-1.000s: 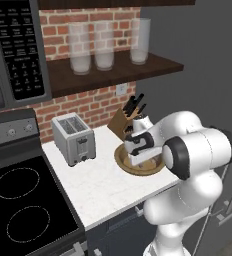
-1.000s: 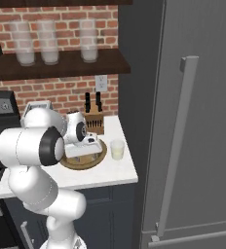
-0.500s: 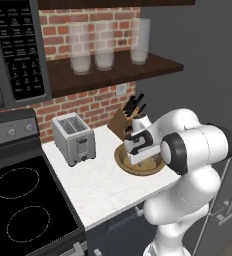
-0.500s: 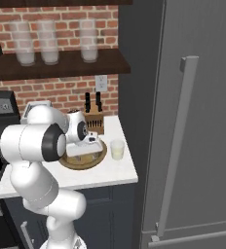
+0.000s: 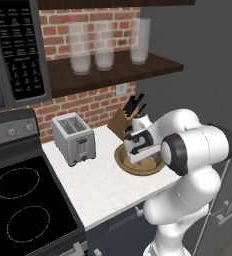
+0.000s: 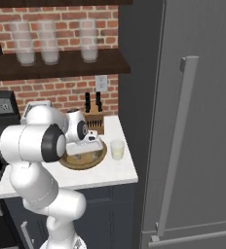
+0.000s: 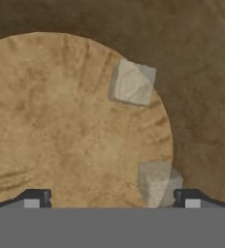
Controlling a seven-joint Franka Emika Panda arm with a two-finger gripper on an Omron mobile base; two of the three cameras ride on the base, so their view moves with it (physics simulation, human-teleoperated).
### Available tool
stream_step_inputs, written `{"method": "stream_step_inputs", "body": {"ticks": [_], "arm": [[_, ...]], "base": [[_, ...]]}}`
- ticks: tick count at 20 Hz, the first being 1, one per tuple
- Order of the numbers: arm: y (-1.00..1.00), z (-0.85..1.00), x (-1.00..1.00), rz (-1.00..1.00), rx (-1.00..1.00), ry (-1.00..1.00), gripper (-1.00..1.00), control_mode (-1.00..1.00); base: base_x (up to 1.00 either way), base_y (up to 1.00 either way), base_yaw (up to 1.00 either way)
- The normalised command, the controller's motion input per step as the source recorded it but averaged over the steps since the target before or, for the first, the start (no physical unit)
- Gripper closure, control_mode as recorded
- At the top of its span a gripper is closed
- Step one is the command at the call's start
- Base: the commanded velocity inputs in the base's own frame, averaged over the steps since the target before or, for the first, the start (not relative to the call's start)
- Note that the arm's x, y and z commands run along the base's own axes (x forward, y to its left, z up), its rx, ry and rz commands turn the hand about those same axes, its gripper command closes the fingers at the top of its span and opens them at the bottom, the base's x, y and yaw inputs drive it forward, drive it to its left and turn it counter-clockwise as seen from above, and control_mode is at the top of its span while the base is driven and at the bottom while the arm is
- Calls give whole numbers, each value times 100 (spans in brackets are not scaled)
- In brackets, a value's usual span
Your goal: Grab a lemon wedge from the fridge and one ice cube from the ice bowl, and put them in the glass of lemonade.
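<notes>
My gripper (image 7: 112, 201) reaches down into the brown wooden ice bowl (image 7: 61, 126), jaws open and nothing between them. One pale ice cube (image 7: 155, 181) lies just inside the right fingertip (image 7: 192, 199); another ice cube (image 7: 132, 83) rests farther ahead near the bowl's wall. From the base, the gripper (image 5: 138, 159) (image 6: 84, 153) hangs over the ice bowl (image 5: 122, 161) (image 6: 70, 165). The glass of lemonade (image 6: 117, 149) stands right of the bowl. The fridge (image 6: 202, 121) is shut, so the lemon wedge is out of view.
A knife block (image 5: 119, 125) (image 6: 93, 119) stands behind the bowl against the brick wall. A toaster (image 5: 74, 137) sits to the left, then the black stove (image 5: 18, 200). Tall frosted glasses (image 5: 104, 47) line the shelf above. The fridge handle (image 6: 176, 141) rises at the right.
The hand has shifted slightly left over the bowl and the elbow has swung a little. The jaws have stayed open.
</notes>
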Motion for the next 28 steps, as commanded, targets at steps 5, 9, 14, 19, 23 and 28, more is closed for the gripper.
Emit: {"method": "stream_step_inputs", "body": {"ticks": [5, 9, 14, 19, 23, 28], "arm": [[0, -7, 0, 0, 0, -18, -100, -100], [0, -13, 0, 0, 0, -18, -100, -100], [0, -3, 0, 0, 0, 0, -100, -100], [-3, 1, 0, 0, 2, 0, -100, -100], [-5, 1, 0, 0, 3, 0, -100, -100], [-2, 0, 0, 0, 3, 0, -100, -100]], "base": [[0, 0, 0], [0, 0, 0], [0, 0, 0], [0, 0, 0], [0, 0, 0], [0, 0, 0]]}}
